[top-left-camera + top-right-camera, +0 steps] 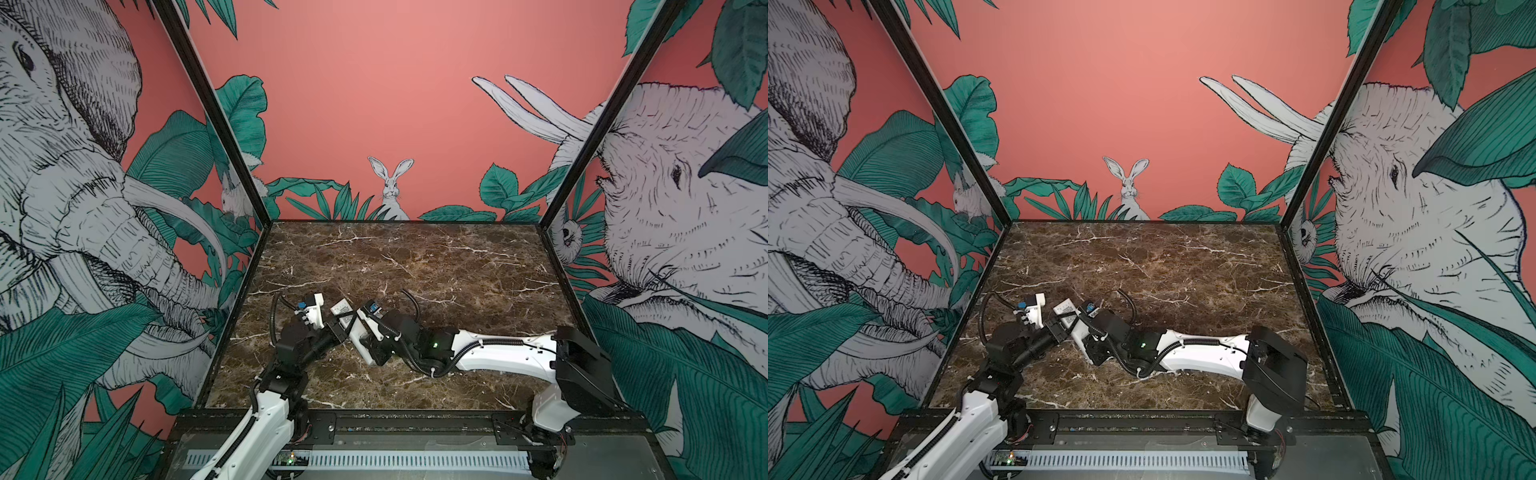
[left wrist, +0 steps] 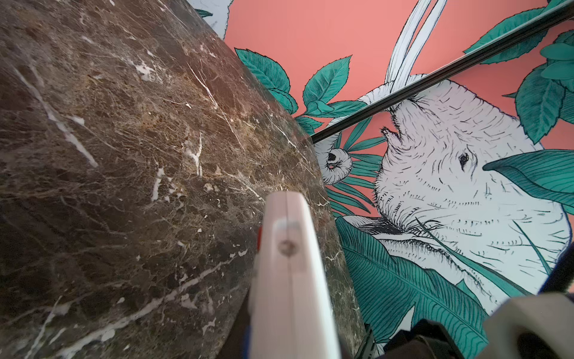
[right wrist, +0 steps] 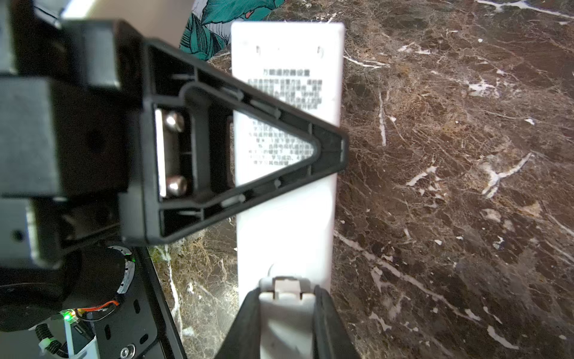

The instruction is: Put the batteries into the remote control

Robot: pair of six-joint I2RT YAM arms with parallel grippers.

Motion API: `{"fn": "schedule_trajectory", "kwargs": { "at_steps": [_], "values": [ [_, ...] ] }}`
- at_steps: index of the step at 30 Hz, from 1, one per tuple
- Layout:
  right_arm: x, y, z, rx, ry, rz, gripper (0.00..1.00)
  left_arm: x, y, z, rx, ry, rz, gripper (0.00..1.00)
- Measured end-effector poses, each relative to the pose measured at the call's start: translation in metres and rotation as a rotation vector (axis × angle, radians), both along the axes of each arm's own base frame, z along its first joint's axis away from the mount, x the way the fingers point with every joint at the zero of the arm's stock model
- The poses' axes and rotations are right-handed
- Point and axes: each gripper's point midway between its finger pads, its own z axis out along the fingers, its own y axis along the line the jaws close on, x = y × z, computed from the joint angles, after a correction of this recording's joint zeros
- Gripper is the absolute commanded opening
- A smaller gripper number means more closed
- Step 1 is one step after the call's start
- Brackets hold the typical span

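The white remote control [image 1: 341,308] [image 1: 1065,308] is held above the near-left part of the table, where both arms meet. My left gripper [image 1: 338,330] is shut across its body. In the right wrist view its plain back with printed labels [image 3: 287,93] faces the camera, and one black left finger [image 3: 326,152] lies across it. My right gripper [image 3: 285,292] is shut on a small grey cover piece [image 3: 285,314], whose latch end touches the remote's back. In the left wrist view the remote [image 2: 289,279] shows edge-on. The batteries are hidden.
The brown marble table [image 1: 436,266] is enclosed by patterned walls at the left, back and right, with black frame posts [image 1: 582,166] at the corners. The right arm [image 1: 498,353] stretches low across the near right part of the table.
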Motion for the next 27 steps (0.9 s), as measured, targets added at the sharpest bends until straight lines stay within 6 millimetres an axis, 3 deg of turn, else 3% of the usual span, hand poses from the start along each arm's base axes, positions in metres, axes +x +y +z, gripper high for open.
{"fn": "schedule_trajectory", "kwargs": {
  "at_steps": [20, 27],
  "values": [
    [-0.003, 0.0, 0.002, 0.0, -0.006, 0.005, 0.5, 0.0, 0.0, 0.002, -0.011, 0.001, 0.002, 0.0],
    [-0.006, -0.007, 0.03, 0.057, -0.025, 0.009, 0.5, 0.0, 0.0, 0.002, -0.016, 0.003, 0.002, 0.0]
  ]
}}
